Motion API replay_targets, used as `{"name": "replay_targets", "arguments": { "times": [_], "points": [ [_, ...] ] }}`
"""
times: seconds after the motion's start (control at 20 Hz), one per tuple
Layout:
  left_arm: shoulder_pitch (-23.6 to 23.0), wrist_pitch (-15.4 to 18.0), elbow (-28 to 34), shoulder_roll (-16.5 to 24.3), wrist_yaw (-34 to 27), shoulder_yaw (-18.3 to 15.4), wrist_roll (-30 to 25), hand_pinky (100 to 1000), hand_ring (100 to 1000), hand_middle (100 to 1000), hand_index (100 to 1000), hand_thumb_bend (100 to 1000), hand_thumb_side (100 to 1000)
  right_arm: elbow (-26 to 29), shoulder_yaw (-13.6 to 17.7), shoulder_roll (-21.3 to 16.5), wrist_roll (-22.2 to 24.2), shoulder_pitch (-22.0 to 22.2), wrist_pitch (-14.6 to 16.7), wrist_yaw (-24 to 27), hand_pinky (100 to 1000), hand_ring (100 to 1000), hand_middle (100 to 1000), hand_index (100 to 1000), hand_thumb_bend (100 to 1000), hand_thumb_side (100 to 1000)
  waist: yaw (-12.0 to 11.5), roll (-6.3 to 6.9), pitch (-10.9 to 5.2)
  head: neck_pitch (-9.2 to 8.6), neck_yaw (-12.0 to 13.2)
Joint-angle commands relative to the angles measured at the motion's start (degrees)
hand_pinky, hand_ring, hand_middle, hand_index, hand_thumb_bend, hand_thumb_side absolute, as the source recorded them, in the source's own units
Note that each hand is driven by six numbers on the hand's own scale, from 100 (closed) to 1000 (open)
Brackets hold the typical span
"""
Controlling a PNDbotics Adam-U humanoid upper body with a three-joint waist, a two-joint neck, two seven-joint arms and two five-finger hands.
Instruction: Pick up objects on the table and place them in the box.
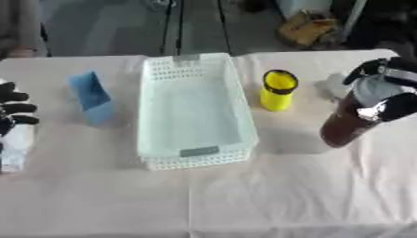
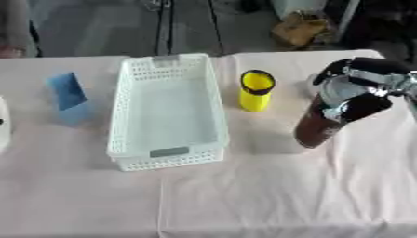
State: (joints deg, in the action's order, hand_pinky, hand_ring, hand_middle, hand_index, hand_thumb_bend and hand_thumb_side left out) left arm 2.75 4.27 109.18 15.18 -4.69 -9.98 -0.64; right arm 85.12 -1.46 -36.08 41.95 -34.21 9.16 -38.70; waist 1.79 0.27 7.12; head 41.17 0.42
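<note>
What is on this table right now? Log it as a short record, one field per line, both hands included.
box: white slotted basket, middle of table, nothing inside it
right hand: curled round a dark brown cup, to the right of the basket
left hand: at the left edge, fingers straight, holding nothing
yellow cup: upright, black rim, just right of the basket, apart from it
blue packet: left of the basket
surface: pale tablecloth
</note>
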Motion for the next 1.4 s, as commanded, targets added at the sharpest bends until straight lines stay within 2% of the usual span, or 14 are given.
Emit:
{"name": "replay_targets", "arguments": {
  "times": [0.05, 0.4, 0.6, 1.0, 1.25, 1.4],
  "points": [
    [0.1, 0.06, 0.66, 1.85, -0.06, 0.04, -0.11, 591, 641, 648, 805, 243, 970, 1.99, 0.58, -2.11, -0.08, -2.57, -0.09, 0.59, 308, 563, 856, 837, 100, 100, 0.04, -0.17, -0.89, 0.37, -0.04],
    [-0.1, 0.02, 0.5, 2.15, -0.06, 0.2, -0.31, 591, 641, 649, 805, 245, 971, 1.86, -1.01, -2.48, 1.34, -7.35, 1.02, -0.21, 312, 571, 867, 821, 100, 100, -0.23, -0.69, -1.41, 0.69, -0.29],
    [-0.18, -0.03, 0.32, 2.42, -0.06, 0.41, -0.57, 592, 641, 649, 805, 245, 972, 0.35, -3.05, -1.83, 2.54, -11.74, 2.58, -1.65, 321, 580, 874, 809, 100, 100, -0.9, -1.26, -1.76, 0.76, -0.71],
    [-0.21, -0.1, 0.06, 2.69, -0.11, 0.75, -0.99, 592, 641, 649, 806, 246, 972, -1.26, -6.7, 2.82, 2.68, -17.71, 6.91, -3.33, 322, 583, 872, 795, 130, 100, -2.13, -1.97, -2.19, 0.78, -1.37],
    [-0.24, -0.11, -0.04, 2.76, -0.21, 0.95, -1.19, 592, 641, 649, 806, 246, 972, -1.9, -9.85, 6.61, 0.13, -20.32, 10.49, -1.73, 319, 582, 867, 789, 144, 100, -2.73, -2.12, -2.53, 0.82, -1.74],
    [-0.24, -0.11, -0.09, 2.77, -0.27, 0.98, -1.25, 592, 641, 649, 806, 246, 972, -2.5, -10.83, 7.64, -1.33, -20.91, 11.95, -1.9, 319, 582, 867, 788, 144, 100, -2.77, -2.14, -2.6, 0.81, -1.83]
  ]
}}
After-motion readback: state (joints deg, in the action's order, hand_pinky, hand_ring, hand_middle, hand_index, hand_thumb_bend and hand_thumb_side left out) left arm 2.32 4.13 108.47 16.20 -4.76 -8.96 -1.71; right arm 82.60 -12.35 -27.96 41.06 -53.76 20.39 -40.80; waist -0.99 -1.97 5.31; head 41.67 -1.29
